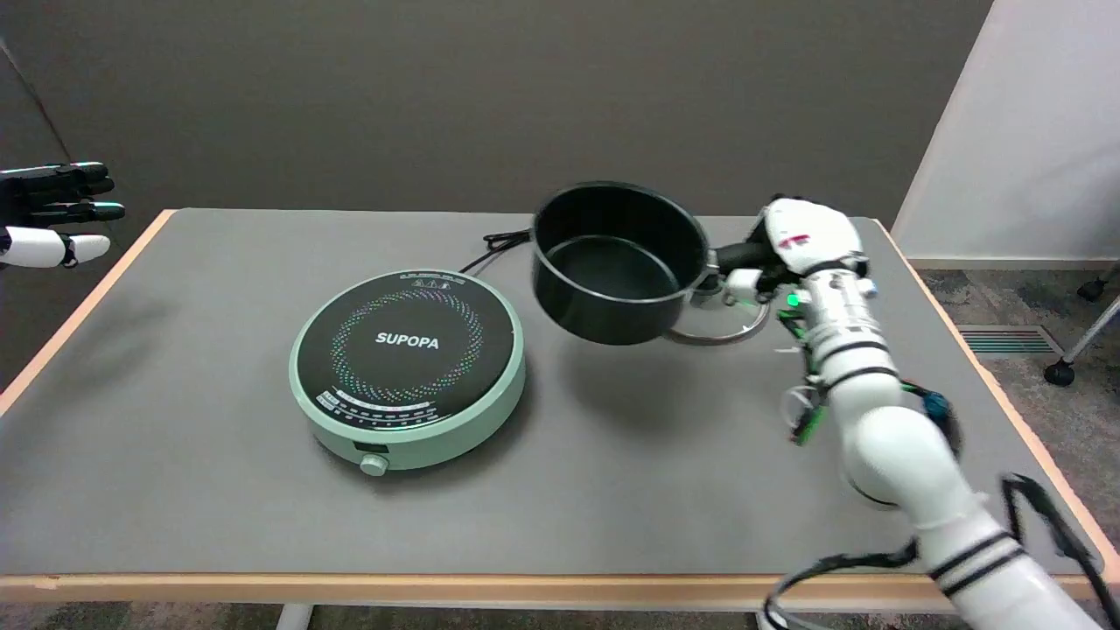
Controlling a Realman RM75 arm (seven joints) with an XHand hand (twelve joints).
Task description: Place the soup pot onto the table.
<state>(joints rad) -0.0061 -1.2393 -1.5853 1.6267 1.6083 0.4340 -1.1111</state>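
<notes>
Grey walls stand behind a grey table (pixel 175 490) with a pale wooden edge, seen from the head view, looking down and across it. My right hand (pixel 792 249), white with black fingers, reaches in from the lower right on its white arm. Its fingers are closed around the short black handle of the soup pot (pixel 612 262), so I am gripping the pot by that handle.

Taking the table's middle as the clock's centre, the pot hangs at about two o'clock, lifted clear of the surface; a soft shadow lies on the table beneath it, toward five o'clock from the pot. The pot is black, has nothing in it, and tips slightly so that its mouth faces the camera. A thin metal ring (pixel 726 331), perhaps a lid's rim, shows just under the handle; I cannot tell what it is.

At about nine o'clock from the pot sits a round green induction cooker (pixel 409 372) marked SUPOPA, apart from the pot. Its black cord (pixel 499 241) trails toward twelve o'clock.

I judge the step in hand to be the lowering. To do it well, I should level the pot first, keep it away from the cooker, come straight down over bare table, and loosen my fingers only once the base sits flat, or it may tip toward its handle.
</notes>
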